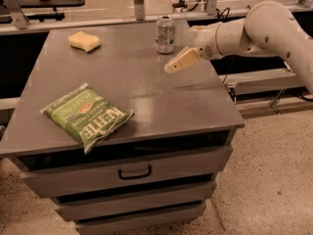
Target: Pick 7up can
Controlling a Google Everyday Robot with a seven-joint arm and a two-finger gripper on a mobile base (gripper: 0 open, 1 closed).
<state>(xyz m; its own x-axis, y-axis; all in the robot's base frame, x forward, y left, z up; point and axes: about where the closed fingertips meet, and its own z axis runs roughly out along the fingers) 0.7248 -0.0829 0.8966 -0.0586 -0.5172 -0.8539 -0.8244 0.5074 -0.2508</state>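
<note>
The 7up can [165, 34] stands upright near the back edge of the grey cabinet top [146, 87], right of centre. It is silvery with green marks and a shiny top. My gripper [171, 66] reaches in from the right on a white arm. Its cream-coloured tip points left and slightly down, hovering above the cabinet top, just in front of and to the right of the can, apart from it. It holds nothing.
A green chip bag [87, 115] lies at the front left. A yellow sponge [84, 41] lies at the back left. Drawers [134, 172] sit below the top. Table legs and cables stand behind the cabinet.
</note>
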